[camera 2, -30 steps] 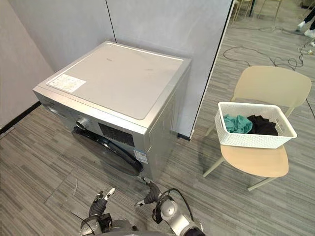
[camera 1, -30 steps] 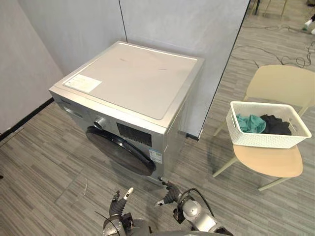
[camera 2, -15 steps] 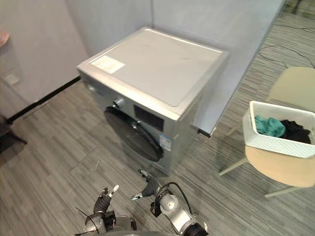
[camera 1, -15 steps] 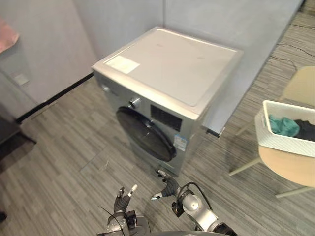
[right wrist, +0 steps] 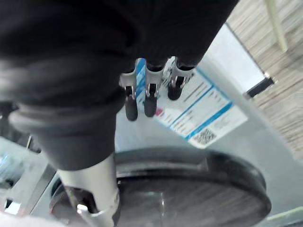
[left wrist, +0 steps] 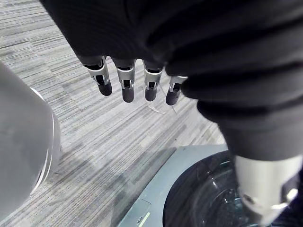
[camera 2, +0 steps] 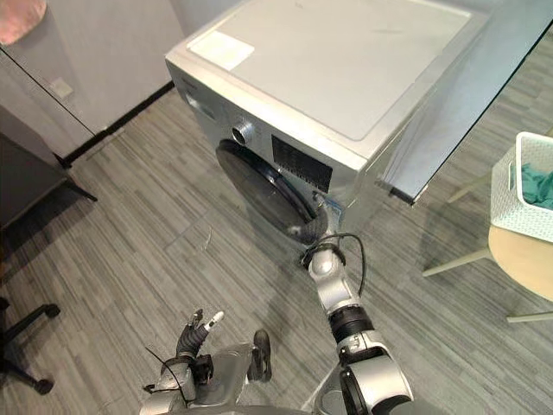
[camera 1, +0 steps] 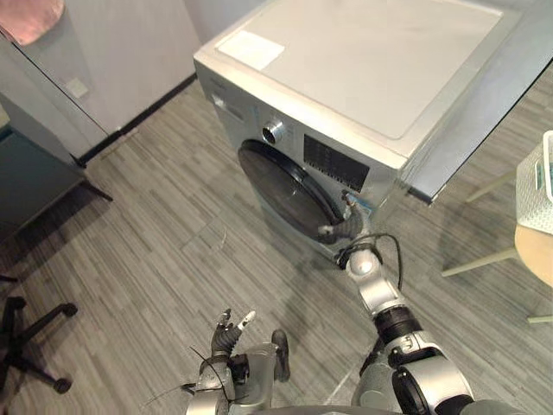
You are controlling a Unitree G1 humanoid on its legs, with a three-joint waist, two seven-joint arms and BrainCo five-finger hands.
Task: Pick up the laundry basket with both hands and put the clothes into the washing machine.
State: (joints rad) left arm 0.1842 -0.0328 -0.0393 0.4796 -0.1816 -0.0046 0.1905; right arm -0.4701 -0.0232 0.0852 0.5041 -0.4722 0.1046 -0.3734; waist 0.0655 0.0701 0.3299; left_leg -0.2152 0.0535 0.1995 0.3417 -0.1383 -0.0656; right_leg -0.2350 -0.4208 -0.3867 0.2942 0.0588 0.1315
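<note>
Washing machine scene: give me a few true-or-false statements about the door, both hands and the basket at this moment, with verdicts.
The washing machine has its door open. False: the door is shut.
The right hand is by the door's edge, fingers straight. True.
The left hand holds the laundry basket. False: the laundry basket sits on a chair; the left hand is low, open and empty.
The laundry basket holds teal clothing. True.

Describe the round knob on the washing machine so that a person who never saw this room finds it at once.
Find the big silver washing machine standing on the grey floor. On its front, above the dark round door, sits the knob. It is small, silver and sticks out, unlike the flat dark panel beside it.
</note>
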